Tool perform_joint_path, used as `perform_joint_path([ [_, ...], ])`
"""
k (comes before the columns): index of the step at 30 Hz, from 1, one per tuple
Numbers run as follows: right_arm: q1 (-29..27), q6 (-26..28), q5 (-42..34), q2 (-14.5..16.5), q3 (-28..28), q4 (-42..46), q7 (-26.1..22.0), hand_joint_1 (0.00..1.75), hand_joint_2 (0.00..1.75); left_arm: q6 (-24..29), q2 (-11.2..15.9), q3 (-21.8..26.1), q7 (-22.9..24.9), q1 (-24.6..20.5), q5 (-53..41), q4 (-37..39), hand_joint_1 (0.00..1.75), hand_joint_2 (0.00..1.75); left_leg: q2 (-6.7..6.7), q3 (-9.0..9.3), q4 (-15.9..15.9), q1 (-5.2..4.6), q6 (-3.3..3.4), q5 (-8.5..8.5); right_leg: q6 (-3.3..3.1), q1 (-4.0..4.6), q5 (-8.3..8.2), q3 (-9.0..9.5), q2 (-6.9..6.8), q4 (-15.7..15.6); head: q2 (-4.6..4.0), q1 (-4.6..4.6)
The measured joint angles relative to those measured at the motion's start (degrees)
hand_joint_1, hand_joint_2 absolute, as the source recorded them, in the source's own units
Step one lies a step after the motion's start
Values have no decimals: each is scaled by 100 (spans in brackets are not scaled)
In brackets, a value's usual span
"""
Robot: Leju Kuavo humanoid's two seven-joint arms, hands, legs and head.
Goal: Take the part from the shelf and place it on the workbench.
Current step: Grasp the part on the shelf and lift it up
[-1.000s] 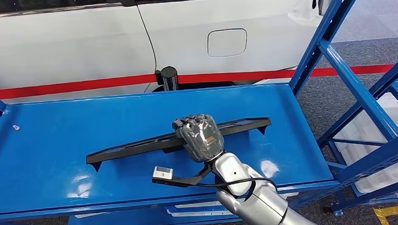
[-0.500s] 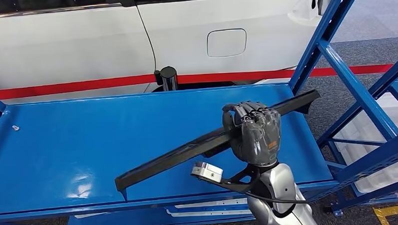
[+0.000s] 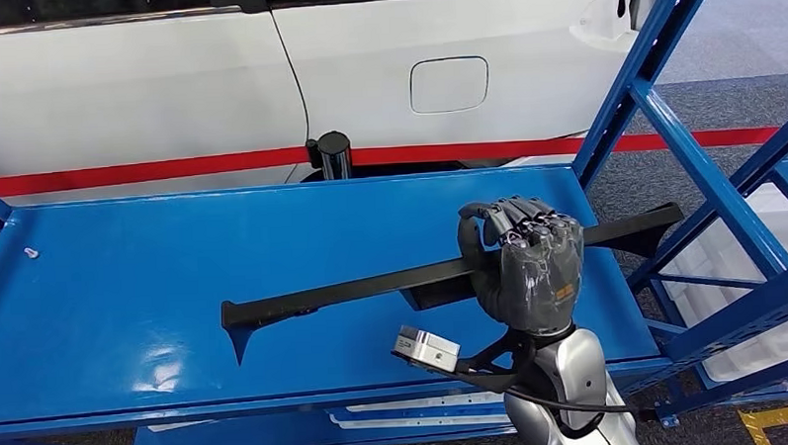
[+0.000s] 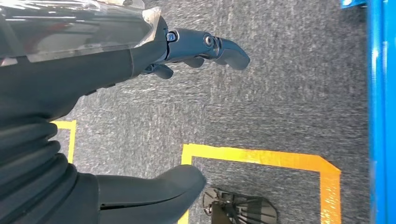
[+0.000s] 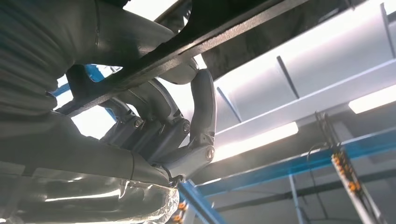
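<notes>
Right hand (image 3: 527, 277) fingers (image 5: 203, 112) wrap black part (image 3: 372, 283) above shelf (image 3: 125, 291); left hand (image 4: 116, 60) fingers spread, holding nothing.

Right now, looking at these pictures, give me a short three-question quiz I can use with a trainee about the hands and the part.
1. True or false: the right hand grips the long black part.
2. Which end of the part reaches past the blue shelf? A) the end on the robot's left B) the end on the robot's right C) neither
3. In a few words: what is the left hand doing?

Key
1. True; its fingers wrap around the bar near the middle.
2. B; that end pokes out past the shelf's right edge.
3. It holds nothing, fingers apart, hanging above grey floor with yellow tape.
</notes>
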State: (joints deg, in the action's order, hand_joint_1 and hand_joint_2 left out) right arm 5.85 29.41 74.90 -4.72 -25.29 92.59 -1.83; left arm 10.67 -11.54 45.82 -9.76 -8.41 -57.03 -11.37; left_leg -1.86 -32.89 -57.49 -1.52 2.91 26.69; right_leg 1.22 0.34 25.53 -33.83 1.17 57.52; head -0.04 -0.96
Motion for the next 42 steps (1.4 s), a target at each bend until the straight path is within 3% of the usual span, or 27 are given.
perform_joint_path([
  [10,259,-1577,-605,-64,1,8,-11,175,175,-198,14,89,-185,128,170,2,0,175,0,1,0,0,0,0,0,0,0,1,-1,0,0,0],
  [14,331,-2067,-1198,-128,55,47,17,175,175,-291,32,136,-28,143,265,2,0,175,-3,0,-5,-8,3,2,2,-10,-1,1,-2,-4,0,0],
  [19,362,-2271,-1807,-233,279,274,20,175,175,-359,61,226,243,187,257,2,0,175,-3,1,-9,-30,24,14,14,-33,4,2,-2,-5,0,1],
  [23,279,-2254,-1892,-362,439,523,-10,175,175,-360,71,231,252,213,211,2,0,175,0,5,-5,-62,79,24,36,-61,8,6,0,-13,1,1],
  [25,258,-2249,-1909,-420,503,620,-20,175,175,-358,68,232,254,221,190,2,0,175,17,44,50,-31,123,-5,59,-52,42,-33,-8,48,1,0],
  [27,243,-2244,-1921,-465,545,681,-25,175,175,-357,67,233,256,222,181,2,0,175,45,99,102,9,171,-29,55,-44,239,-230,-27,464,1,-13],
  [29,221,-2236,-1929,-507,563,703,-28,175,175,-357,67,233,257,225,176,3,0,175,65,117,103,13,192,-31,31,-66,554,-602,-39,1237,0,-24],
  [31,199,-2224,-1952,-561,570,709,-44,175,175,-358,68,233,260,226,163,4,0,175,73,119,97,17,187,-28,75,-102,669,-836,-49,1687,0,-23],
  [32,197,-2219,-1978,-593,575,712,-62,175,175,-361,69,233,264,226,157,4,0,175,72,123,93,23,176,-21,136,-121,580,-781,-58,1572,0,-24],
  [34,209,-2211,-2045,-662,591,719,-106,175,175,-369,72,233,272,223,144,4,0,175,66,138,73,40,131,9,262,-161,269,-382,-84,786,0,-25],
  [35,222,-2209,-2076,-689,600,721,-122,175,175,-375,78,233,274,221,139,3,0,175,62,134,58,43,99,28,281,-163,131,-167,-84,424,1,-24],
  [37,270,-2207,-2121,-725,619,722,-134,175,175,-385,94,233,279,212,131,2,0,175,56,124,13,34,38,59,231,-149,34,35,-68,91,0,-24],
  [40,403,-2250,-2164,-748,628,721,-119,175,175,-409,117,233,285,187,128,2,0,175,62,87,-66,46,-48,120,118,-168,23,12,-49,74,0,-20],
  [42,525,-2324,-2192,-750,628,721,-79,175,175,-421,131,232,286,166,119,2,0,175,91,-45,-391,71,-134,395,27,-203,-9,-16,-61,57,0,-16],
])
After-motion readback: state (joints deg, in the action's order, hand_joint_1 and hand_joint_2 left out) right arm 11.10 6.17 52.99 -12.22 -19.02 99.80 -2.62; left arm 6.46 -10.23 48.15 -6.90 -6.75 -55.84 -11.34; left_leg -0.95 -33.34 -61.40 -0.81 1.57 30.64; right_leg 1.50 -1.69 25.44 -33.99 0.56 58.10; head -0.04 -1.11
